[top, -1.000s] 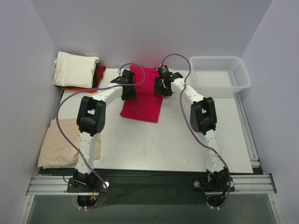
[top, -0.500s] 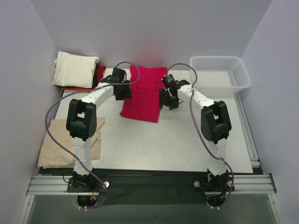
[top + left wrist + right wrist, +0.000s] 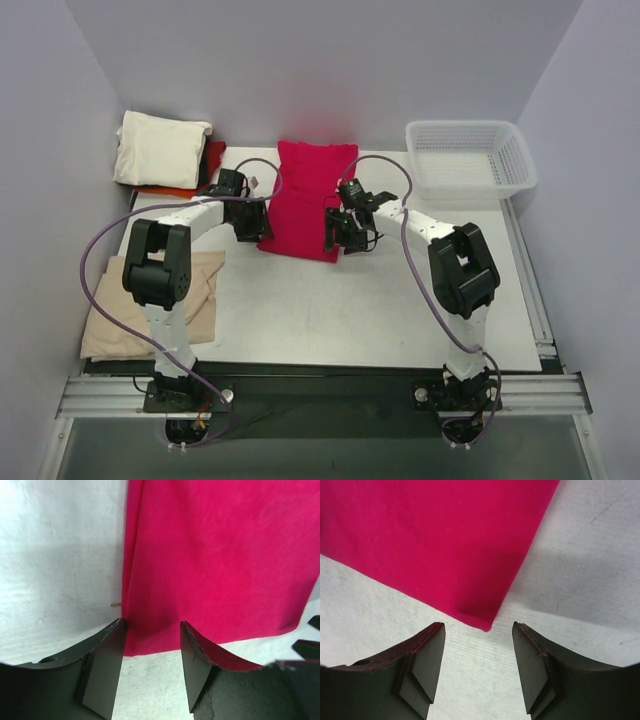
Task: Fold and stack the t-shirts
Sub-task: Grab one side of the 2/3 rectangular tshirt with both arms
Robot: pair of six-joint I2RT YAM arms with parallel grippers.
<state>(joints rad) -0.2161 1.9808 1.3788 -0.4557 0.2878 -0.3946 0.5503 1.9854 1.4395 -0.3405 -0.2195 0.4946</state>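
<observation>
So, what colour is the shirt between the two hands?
The shirt is crimson-red; the left wrist view shows it best.

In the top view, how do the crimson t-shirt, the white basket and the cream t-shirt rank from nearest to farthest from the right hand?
1. Crimson t-shirt, just left of the right hand.
2. White basket, far right corner.
3. Cream t-shirt, far left corner.

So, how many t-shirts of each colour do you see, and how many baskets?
Crimson-red t-shirt: 1
Cream-white t-shirt: 1
Tan-beige t-shirt: 1
Orange-red t-shirt, mostly hidden under the cream-white one: at least 1
White basket: 1
Total: at least 5 things
</observation>
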